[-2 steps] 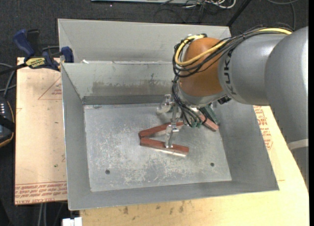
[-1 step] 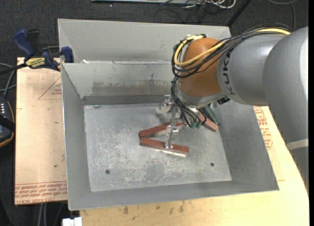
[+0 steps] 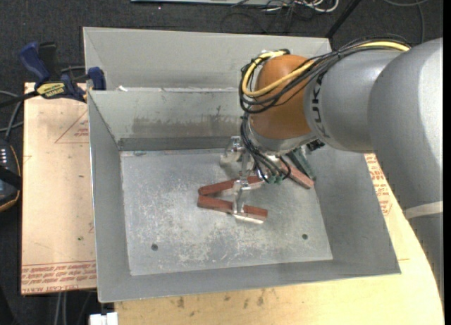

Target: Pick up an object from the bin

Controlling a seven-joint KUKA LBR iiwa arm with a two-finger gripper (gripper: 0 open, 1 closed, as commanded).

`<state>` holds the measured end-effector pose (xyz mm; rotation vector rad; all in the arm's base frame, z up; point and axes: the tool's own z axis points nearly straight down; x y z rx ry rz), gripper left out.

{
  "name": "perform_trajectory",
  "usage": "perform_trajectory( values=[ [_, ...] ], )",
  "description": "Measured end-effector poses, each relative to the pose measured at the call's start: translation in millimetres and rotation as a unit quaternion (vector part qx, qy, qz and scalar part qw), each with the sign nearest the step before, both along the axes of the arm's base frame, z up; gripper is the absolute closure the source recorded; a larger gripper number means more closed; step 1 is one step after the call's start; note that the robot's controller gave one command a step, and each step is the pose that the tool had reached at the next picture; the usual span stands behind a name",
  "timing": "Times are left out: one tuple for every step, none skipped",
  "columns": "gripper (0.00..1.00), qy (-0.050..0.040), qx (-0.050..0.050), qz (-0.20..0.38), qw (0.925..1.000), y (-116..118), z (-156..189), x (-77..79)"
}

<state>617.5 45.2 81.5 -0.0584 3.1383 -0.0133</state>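
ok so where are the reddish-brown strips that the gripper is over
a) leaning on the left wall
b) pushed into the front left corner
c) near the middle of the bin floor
c: the reddish-brown strips lie flat near the middle of the floor of the bin, right under the gripper, with bare metal between them and the left wall and the front corners.

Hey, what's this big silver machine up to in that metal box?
A robot arm is reaching into a grey metal bin from the right, and its job is to pick something out. Its jaws are down near the middle of the floor, right among a few flat reddish-brown strips lying close together. Whether it has got hold of one can't be made out from here.
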Motion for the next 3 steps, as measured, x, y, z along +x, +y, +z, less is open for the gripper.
perform_trajectory(
  values=[
    [1.00, -0.0102, 0.004, -0.015, 0.9998, -13.0, -2.2, 7.7],
    [1.00, -0.0102, 0.004, -0.015, 0.9998, -13.0, -2.2, 7.7],
    [1.00, -0.0086, 0.004, -0.015, 0.9998, -13.0, 0.3, 6.7]
  ],
)
